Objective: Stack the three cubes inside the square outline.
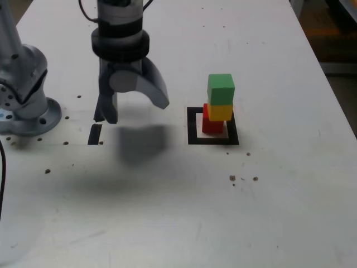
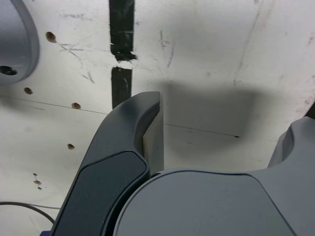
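Stack is up: red cube (image 1: 211, 124) at the bottom inside the square outline (image 1: 193, 126), yellow cube (image 1: 221, 111) on it, green cube (image 1: 221, 89) on top. All three touch in one column. The column isn't flush: yellow sits shifted toward the exterior view's right over red, and green is slightly rotated against yellow. Red stands on the white centre, closer to the outline's far side; the near strip of white shows in front of it.

Gripper (image 1: 134, 114) hangs above the table (image 1: 268, 212), well apart from the stack, on the exterior view's left of it. Jaws are spread wide, nothing between them, pointing down. One finger (image 1: 107, 109) drops nearly straight, the other curves out toward the stack side. Its shadow falls on the table just below and in front.

Wrist view: dark finger (image 2: 123, 147) and bare table under it, no cube in sight. Two short black tape bars (image 2: 121, 29) lie in line on the table beyond the fingertip, with a small gap between them. One bar (image 1: 95, 134) also shows in the exterior view, just below the straight finger.

Arm base (image 1: 25, 100) sits at the exterior view's far left, bolted to the table. A few small dark specks (image 1: 233, 178) lie on the table in front of the outline.
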Available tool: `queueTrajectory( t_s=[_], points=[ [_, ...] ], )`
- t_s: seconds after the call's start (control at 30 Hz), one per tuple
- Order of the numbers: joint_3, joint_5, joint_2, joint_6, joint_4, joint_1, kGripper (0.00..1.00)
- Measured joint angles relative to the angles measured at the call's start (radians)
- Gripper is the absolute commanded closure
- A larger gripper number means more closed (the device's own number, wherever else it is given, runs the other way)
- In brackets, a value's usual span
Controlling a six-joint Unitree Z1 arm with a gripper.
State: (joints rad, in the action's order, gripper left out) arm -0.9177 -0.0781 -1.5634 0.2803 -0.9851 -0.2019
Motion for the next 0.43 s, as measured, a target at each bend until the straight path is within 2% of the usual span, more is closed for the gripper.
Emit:
queueTrajectory(
  t_s=[0.27,0.43],
  points=[
    [0.112,0.014,0.012,-0.004,0.119,0.0,0.12],
    [0.137,0.022,0.012,-0.004,0.158,0.0,0.11]
  ],
)
